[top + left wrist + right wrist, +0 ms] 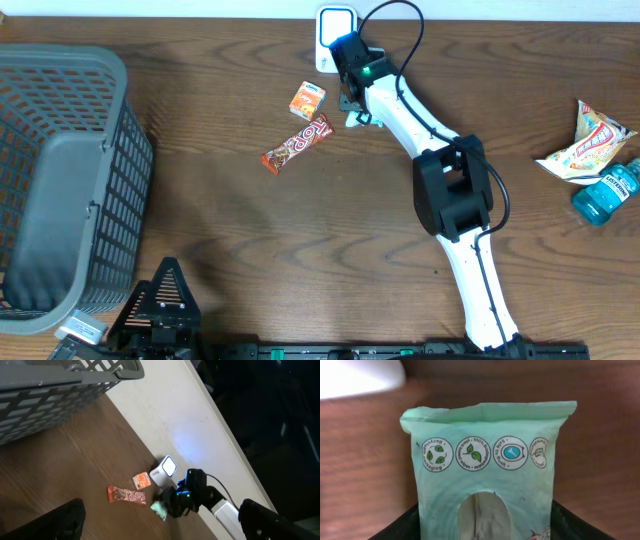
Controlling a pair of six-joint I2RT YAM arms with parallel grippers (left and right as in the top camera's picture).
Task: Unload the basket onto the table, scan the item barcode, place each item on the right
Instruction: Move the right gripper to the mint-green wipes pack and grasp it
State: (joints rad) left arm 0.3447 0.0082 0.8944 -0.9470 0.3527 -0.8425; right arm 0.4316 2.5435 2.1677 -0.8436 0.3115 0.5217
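The item, a pale green wipes pack (pixel 485 470) with round eco symbols along its top, fills the right wrist view. It lies between the two black fingers of my right gripper (pixel 485 517), which press on its two side edges. From overhead the right gripper (pixel 351 102) is at the table's far edge, with the pack (pixel 358 119) poking out just below the white barcode scanner (pixel 336 25). No barcode shows on the pack's visible face. My left gripper (pixel 165 525) is open and empty, high at the near left (pixel 165 295).
An orange box (pixel 308 99) and a red candy bar (pixel 297 143) lie left of the right gripper. A grey mesh basket (pixel 130 110) fills the left side. At the far right lie a snack bag (pixel 590 140) and a blue bottle (pixel 606 192).
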